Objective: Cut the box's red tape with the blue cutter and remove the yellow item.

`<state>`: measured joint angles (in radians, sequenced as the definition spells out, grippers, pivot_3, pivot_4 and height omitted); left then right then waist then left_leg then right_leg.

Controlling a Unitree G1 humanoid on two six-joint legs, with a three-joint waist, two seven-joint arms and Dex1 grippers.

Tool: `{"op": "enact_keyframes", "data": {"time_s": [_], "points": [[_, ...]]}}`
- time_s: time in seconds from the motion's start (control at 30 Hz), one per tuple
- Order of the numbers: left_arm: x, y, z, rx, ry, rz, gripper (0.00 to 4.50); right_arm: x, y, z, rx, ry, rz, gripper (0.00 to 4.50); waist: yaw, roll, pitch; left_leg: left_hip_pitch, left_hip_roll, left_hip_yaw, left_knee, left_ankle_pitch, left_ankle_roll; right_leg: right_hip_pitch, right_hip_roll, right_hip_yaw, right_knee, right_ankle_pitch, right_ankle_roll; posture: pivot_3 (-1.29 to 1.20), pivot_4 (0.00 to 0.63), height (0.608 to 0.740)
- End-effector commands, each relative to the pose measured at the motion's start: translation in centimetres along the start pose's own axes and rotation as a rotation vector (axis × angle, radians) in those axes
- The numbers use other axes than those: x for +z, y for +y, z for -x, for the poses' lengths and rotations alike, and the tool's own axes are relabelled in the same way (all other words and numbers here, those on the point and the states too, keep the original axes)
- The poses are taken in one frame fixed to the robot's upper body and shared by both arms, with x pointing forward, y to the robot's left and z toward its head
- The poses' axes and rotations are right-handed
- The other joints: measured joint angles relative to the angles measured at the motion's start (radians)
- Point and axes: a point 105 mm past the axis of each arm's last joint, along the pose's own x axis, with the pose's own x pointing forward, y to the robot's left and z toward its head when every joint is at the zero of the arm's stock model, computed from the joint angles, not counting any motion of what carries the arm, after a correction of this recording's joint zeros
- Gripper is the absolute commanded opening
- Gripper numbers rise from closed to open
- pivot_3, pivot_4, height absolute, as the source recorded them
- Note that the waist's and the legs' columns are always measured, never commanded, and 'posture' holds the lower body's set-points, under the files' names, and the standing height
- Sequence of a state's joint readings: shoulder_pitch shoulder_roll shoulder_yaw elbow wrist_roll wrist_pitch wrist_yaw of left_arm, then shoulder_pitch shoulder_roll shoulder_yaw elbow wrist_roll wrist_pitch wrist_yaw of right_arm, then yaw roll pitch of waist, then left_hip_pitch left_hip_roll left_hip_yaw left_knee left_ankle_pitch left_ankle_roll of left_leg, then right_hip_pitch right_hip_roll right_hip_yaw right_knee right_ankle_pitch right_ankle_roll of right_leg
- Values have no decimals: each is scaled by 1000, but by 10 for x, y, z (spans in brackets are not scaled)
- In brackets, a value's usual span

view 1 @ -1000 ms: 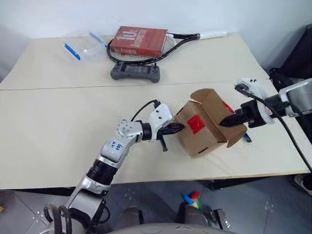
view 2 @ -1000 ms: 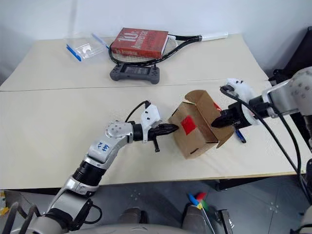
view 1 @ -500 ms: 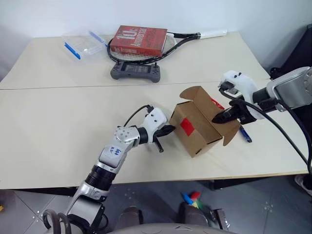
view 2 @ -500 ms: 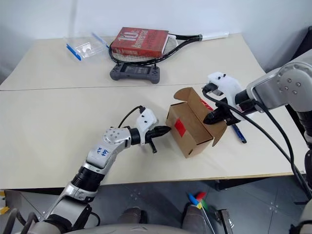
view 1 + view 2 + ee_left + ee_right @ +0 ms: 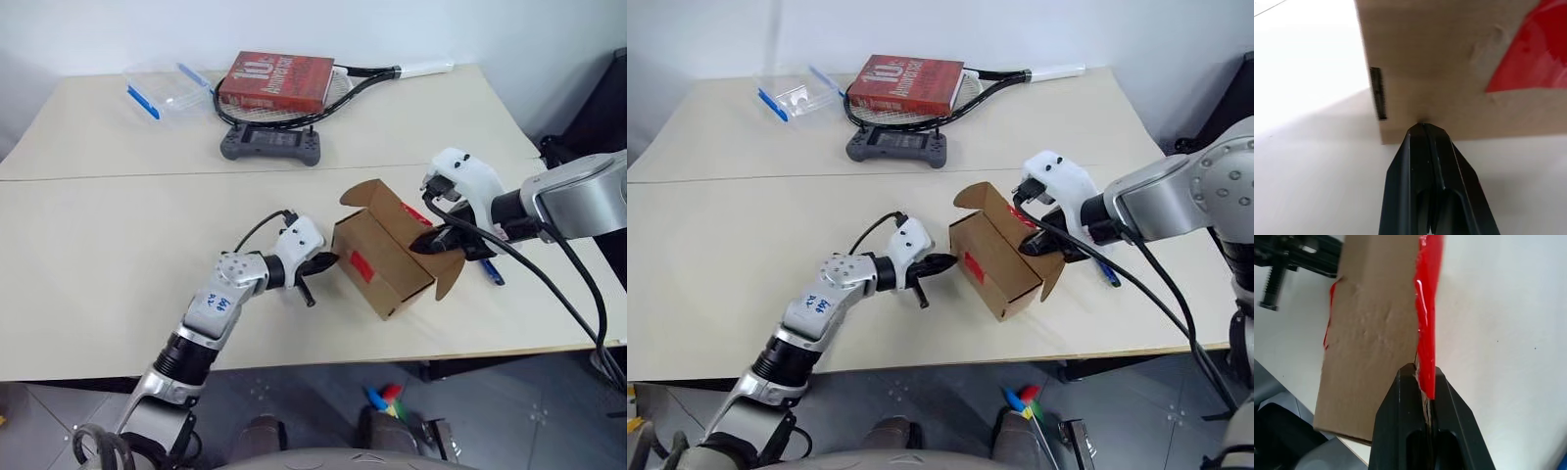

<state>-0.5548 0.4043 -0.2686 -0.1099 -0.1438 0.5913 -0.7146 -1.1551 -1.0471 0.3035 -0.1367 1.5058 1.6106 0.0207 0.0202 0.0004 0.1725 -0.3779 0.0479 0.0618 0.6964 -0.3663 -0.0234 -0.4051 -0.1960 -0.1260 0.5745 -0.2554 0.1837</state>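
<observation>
Matt brown cardboard box (image 5: 380,264) bears glossy red tape (image 5: 360,265), resting on a smooth, matt cream table (image 5: 118,255).

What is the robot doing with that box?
It is working on a cardboard box on the table. The right gripper is shut on one open flap, which has red tape along its edge. The left gripper is shut too, its tip against the box's other end. The blue cutter lies on the table behind the right gripper.

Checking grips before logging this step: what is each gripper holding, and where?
Right gripper pinches the box by a flap edge bearing red tape. Left gripper is shut, holding nothing, tips against the box's end.
</observation>
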Motion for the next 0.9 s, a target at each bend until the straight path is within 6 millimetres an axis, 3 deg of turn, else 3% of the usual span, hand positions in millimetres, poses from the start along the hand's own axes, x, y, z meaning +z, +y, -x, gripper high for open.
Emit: {"op": "enact_keyframes", "data": {"time_s": [0.03, 0.17, 0.3, 0.4, 0.57, 0.7, 0.9], "points": [[33, -13, 36, -169, -53, -12, 0, -2, 3, 0, -12, -3, 12, 25, -1, 0, 0, -1, 0, 0, 0, 0, 0, -2, 0, 0, 1, 0, 0, 0, 150, 740], [70, -15, 49, -218, -149, 4, 0, -2, 3, -1, -25, -12, 5, 25, 9, -1, 0, -7, 0, 0, 3, 0, 0, -6, 0, 0, 1, 1, 0, 0, 150, 740], [90, -20, 31, -231, -229, 50, 0, 0, 3, -4, -36, -19, 4, 25, 5, -2, 0, -8, 0, 0, 5, 0, 0, -5, 0, 0, 0, 3, 0, 0, 150, 740], [85, -26, 9, -223, -201, 34, 0, 2, 3, -5, -44, -27, 0, 25, 1, -2, 0, -7, 0, 0, 4, 0, 0, -5, 0, 0, 1, 3, 0, 0, 150, 740], [82, -26, -5, -198, -190, 24, 0, 2, 4, -6, -49, -34, -8, 25, 1, -2, 0, -7, 0, 0, 4, 0, 0, -6, 0, 0, 1, 3, 0, 0, 150, 740], [55, -39, -31, -209, -67, -35, 0, 0, -3, -4, -82, -50, -43, 25, 4, -3, -1, -7, 0, 0, 5, 0, 0, -6, 0, 0, 1, 3, 0, 0, 150, 740], [33, -41, -15, -238, 13, 25, 0, -7, -30, 10, -187, -64, -127, 25, 5, -5, -2, -7, 0, 0, 5, 0, 0, -5, 0, 0, 1, 3, -1, 0, 150, 740]]}}
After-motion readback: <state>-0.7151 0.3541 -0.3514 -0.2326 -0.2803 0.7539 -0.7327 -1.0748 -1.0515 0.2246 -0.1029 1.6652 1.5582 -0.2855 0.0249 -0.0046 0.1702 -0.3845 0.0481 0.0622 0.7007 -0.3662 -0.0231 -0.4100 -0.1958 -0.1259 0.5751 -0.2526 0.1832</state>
